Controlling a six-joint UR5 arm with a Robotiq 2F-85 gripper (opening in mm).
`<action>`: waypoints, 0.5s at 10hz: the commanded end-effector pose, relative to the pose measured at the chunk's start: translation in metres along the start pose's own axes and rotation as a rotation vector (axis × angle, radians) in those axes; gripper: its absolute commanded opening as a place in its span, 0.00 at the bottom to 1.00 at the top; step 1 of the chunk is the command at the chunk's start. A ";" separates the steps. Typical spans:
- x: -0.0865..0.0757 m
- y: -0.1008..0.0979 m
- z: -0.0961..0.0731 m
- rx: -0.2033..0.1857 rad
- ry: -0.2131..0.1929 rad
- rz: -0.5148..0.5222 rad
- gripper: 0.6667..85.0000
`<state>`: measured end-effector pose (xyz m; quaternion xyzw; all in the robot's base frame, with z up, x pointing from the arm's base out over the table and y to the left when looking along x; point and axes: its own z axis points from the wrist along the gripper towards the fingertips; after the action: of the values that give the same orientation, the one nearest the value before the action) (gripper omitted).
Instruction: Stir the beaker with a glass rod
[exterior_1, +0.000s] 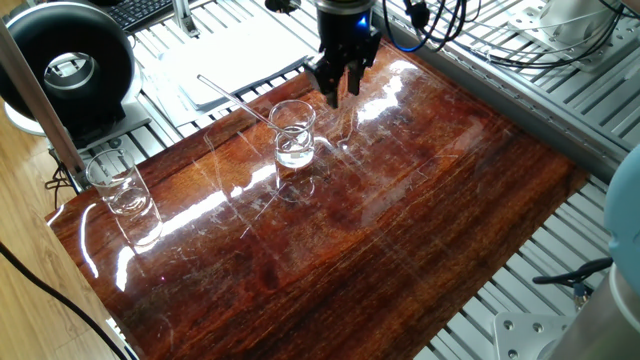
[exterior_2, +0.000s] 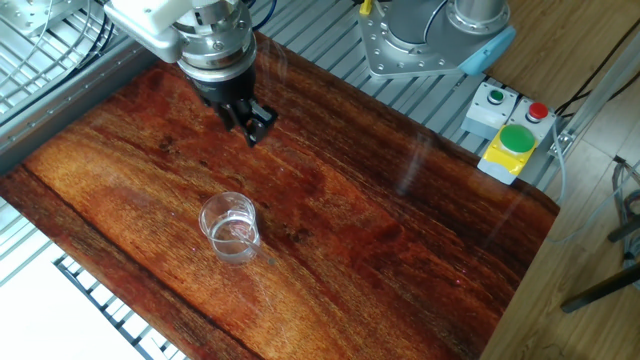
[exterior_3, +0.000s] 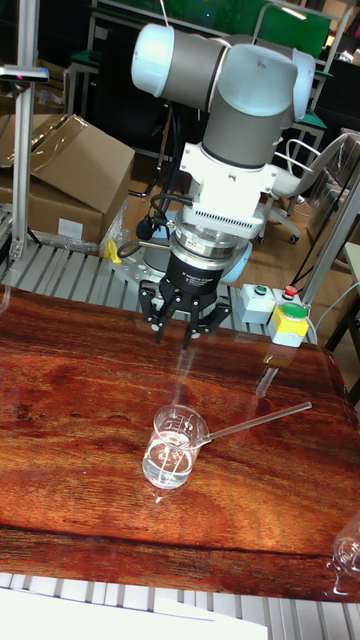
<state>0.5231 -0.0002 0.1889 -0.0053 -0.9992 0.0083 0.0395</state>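
The beaker (exterior_1: 293, 133) stands on the glossy wooden board (exterior_1: 420, 200) with clear liquid at its bottom. The glass rod (exterior_1: 235, 100) rests in it, its lower end in the liquid and its upper end leaning out over the rim toward the board's edge. The tall fixed view shows the same beaker (exterior_3: 173, 447) and rod (exterior_3: 255, 421). My gripper (exterior_1: 338, 92) hangs above the board just behind the beaker, apart from both, partly open and holding nothing. The other fixed view shows the gripper (exterior_2: 252, 128) and beaker (exterior_2: 230, 227); the rod is too faint to make out there.
A second clear beaker (exterior_1: 118, 187) stands at the board's left corner. A black round device (exterior_1: 70, 65) and white sheets (exterior_1: 240, 50) lie beyond the board's edge. A button box (exterior_2: 510, 140) sits by the robot base.
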 end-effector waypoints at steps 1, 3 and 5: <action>0.009 0.001 -0.001 -0.003 0.032 0.024 0.00; 0.012 0.001 -0.003 -0.016 0.046 0.036 0.00; -0.002 0.019 -0.003 -0.080 0.011 0.028 0.00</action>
<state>0.5175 0.0032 0.1901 -0.0167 -0.9984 -0.0009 0.0533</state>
